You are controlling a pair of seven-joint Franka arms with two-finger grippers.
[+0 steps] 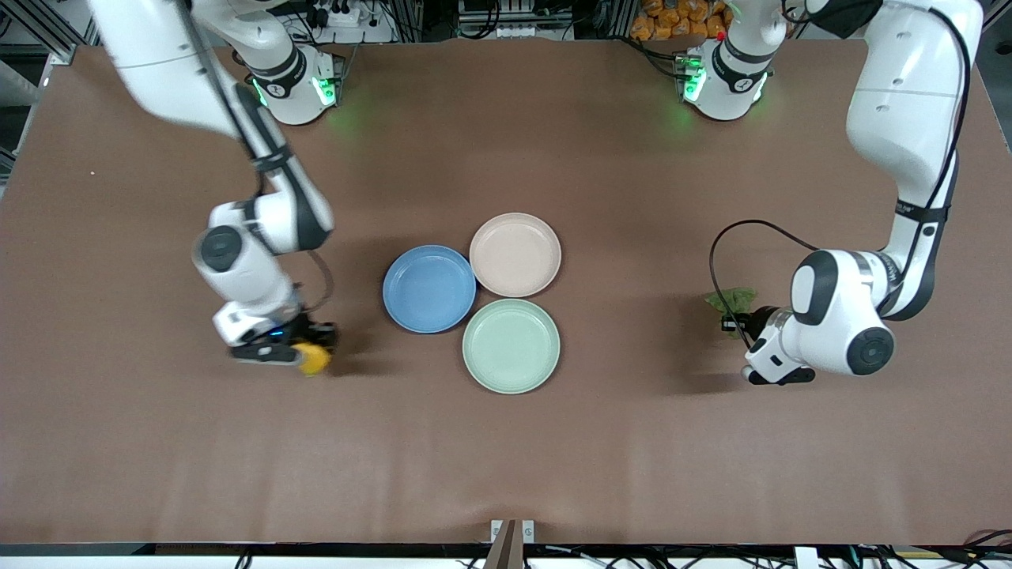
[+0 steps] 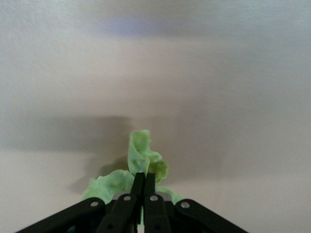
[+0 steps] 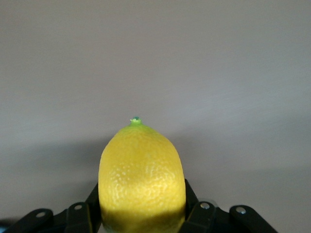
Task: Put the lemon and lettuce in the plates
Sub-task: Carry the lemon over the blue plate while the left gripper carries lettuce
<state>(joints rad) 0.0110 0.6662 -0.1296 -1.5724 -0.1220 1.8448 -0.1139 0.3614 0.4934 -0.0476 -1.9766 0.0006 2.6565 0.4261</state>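
My right gripper (image 1: 307,348) is shut on the yellow lemon (image 1: 313,359), low over the table toward the right arm's end, beside the blue plate (image 1: 411,273). In the right wrist view the lemon (image 3: 141,177) fills the space between the fingers (image 3: 192,204). My left gripper (image 1: 734,319) is shut on the wrinkly green lettuce (image 1: 732,300), low at the table toward the left arm's end. The left wrist view shows the closed fingertips (image 2: 139,177) pinching the leaf (image 2: 141,153). The beige-pink plate (image 1: 515,229) is bare, and so is the blue plate.
A pale mint-green plate (image 1: 511,371) lies nearer the front camera, touching the blue and beige-pink plates in a cluster at the table's middle. A black cable (image 1: 723,245) loops off the left arm above the lettuce. Brown tabletop surrounds everything.
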